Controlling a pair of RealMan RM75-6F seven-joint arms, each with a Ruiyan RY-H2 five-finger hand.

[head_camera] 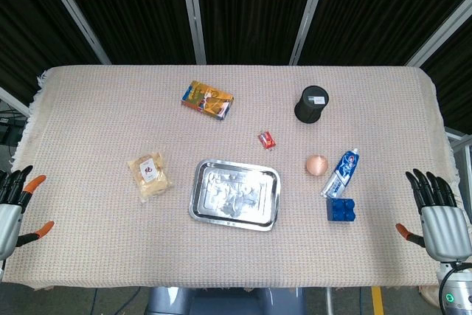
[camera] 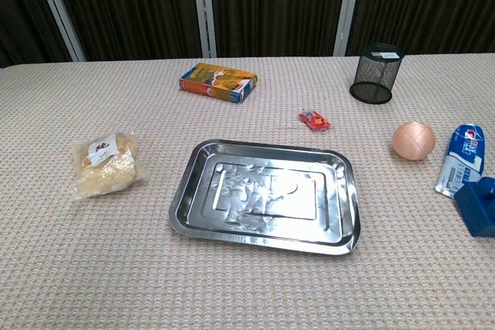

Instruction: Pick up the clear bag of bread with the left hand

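The clear bag of bread [head_camera: 149,174] lies flat on the woven cloth left of the metal tray [head_camera: 203,208]; the chest view shows the bag of bread [camera: 105,162] with a small white label on top. My left hand [head_camera: 13,208] hovers at the table's left edge, fingers spread and holding nothing, well to the left of the bag. My right hand [head_camera: 439,214] hangs at the right edge, fingers also spread and empty. Neither hand appears in the chest view.
An orange box [head_camera: 207,99] lies at the back, a black mesh cup [head_camera: 312,104] to its right. A small red packet [head_camera: 268,139] lies behind the tray, and a peach ball [head_camera: 316,164], a toothpaste tube [head_camera: 341,172] and a blue block [head_camera: 341,209] lie right of the tray.
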